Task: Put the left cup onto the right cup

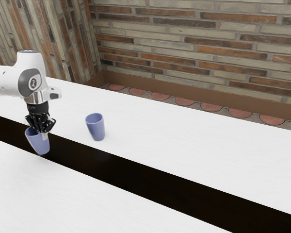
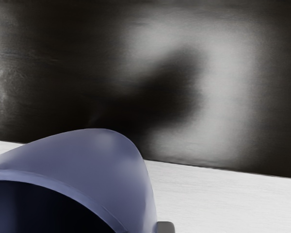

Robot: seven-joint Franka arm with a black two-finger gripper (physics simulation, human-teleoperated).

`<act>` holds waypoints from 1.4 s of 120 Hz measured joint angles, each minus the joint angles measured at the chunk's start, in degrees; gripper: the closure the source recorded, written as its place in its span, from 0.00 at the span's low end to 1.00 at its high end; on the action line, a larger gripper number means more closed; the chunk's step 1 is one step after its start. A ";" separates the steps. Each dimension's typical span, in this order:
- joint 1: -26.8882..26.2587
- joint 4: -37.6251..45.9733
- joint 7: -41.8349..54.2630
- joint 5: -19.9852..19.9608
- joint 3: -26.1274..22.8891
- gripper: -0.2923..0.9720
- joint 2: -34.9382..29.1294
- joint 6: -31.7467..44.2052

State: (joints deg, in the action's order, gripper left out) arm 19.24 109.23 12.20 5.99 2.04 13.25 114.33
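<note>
Evidently the jaws of the black two-finger gripper (image 1: 39,128) are clamped on the rim wall of the small blue-violet smooth tumbler cup (image 1: 38,142), which sits a little tilted under the hand, at the dark strip (image 1: 136,170) crossing the white tabletop (image 1: 194,141). It looks light, stiff and slick-walled, so to my eye a pinch at the rim should carry it, though it might swivel or slip if jolted. Toward the exterior view's right, well apart, the matching second blue-violet cup (image 1: 95,126) stands upright, mouth open.
</note>
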 joint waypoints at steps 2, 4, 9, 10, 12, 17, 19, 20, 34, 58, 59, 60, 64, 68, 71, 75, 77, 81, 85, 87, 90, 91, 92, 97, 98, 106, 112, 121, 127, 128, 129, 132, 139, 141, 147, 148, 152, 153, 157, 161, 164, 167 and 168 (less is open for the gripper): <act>-0.21 0.00 -0.02 0.02 -0.01 0.85 -0.32 -0.08; -0.48 0.00 -0.04 0.04 0.00 0.85 -0.64 -0.17; -1.12 -0.02 -0.09 0.11 0.00 0.85 -1.20 -0.37; -1.21 -0.02 -0.10 0.16 -0.04 0.85 -1.37 -0.42; -1.39 -0.02 -0.12 0.25 -0.12 0.85 -1.70 -0.50; -1.92 -0.04 -0.17 0.46 -0.30 0.85 -2.39 -0.69; -2.14 -0.06 -0.19 0.54 -0.40 0.85 -2.58 -0.80; -2.25 -0.09 -0.20 0.60 -0.45 0.85 -2.66 -0.86; -3.80 -1.27 -0.44 1.42 -0.97 0.85 -3.98 -2.10; -4.19 -5.38 -1.25 3.13 -3.79 0.85 -5.09 -5.82; -4.21 -5.51 -1.29 3.20 -3.91 0.85 -5.09 -5.97; -4.24 -5.62 -1.33 3.27 -4.01 0.85 -5.10 -6.12; -4.33 -5.97 -1.47 3.50 -4.33 0.85 -5.11 -6.66; -4.27 -6.29 -1.62 3.68 -4.68 0.85 -5.11 -7.14; -4.22 -6.60 -1.73 3.79 -5.02 0.85 -5.09 -7.51; -4.27 -7.31 -1.87 3.91 -5.42 0.85 -5.06 -8.05; -4.34 -7.69 -1.93 3.96 -5.59 0.85 -5.05 -8.32; -4.47 -8.29 -2.05 4.05 -5.93 0.85 -5.04 -8.80; -4.56 -8.71 -2.16 4.11 -6.31 0.85 -5.04 -9.23; -4.58 -8.90 -2.22 4.13 -6.51 0.85 -5.03 -9.43; -4.63 -9.16 -2.30 4.16 -6.77 0.85 -5.03 -9.70; -4.65 -9.24 -2.33 4.17 -6.84 0.85 -5.03 -9.79; -4.67 -9.34 -2.35 4.18 -6.90 0.85 -5.03 -9.88; -4.63 -9.96 -2.51 4.24 -7.38 0.85 -5.03 -10.37; -4.58 -10.09 -2.54 4.27 -7.54 0.85 -5.03 -10.46; -4.49 -11.30 -2.80 4.89 -8.86 0.85 -4.95 -11.08; -4.70 -12.77 -3.02 5.38 -9.83 0.85 -4.54 -11.58; -5.35 -14.83 -3.32 5.90 -10.64 0.85 -3.51 -12.27; -5.86 -15.97 -3.50 6.10 -10.83 0.85 -2.63 -12.63; -5.94 -16.14 -3.53 6.12 -10.85 0.85 -2.49 -12.68; -6.02 -16.29 -3.56 6.15 -10.87 0.85 -2.38 -12.73; -6.25 -16.97 -3.64 6.24 -10.90 0.85 -1.89 -12.92; -6.90 -18.69 -3.85 6.65 -10.93 0.85 -0.95 -13.48; -7.12 -19.15 -3.91 6.78 -10.94 0.85 -0.72 -13.65; -7.66 -20.42 -4.08 7.08 -10.97 0.85 -0.04 -14.11; -7.75 -20.62 -4.11 7.12 -10.97 0.85 0.06 -14.18; -8.01 -21.25 -4.21 7.26 -10.99 0.85 0.42 -14.46; -8.07 -21.36 -4.24 7.29 -11.00 0.85 0.48 -14.52; -8.36 -21.78 -4.33 7.39 -11.01 0.85 0.66 -14.75; -8.61 -22.05 -4.43 7.47 -10.99 0.85 0.79 -14.94; -8.71 -22.24 -4.49 7.53 -11.01 0.85 0.83 -15.07; -8.78 -22.44 -4.55 7.60 -11.02 0.85 0.90 -15.18; -8.79 -22.49 -4.57 7.63 -11.02 0.85 0.92 -15.21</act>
State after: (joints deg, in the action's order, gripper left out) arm 10.45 86.74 7.63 13.61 -8.98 14.17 99.12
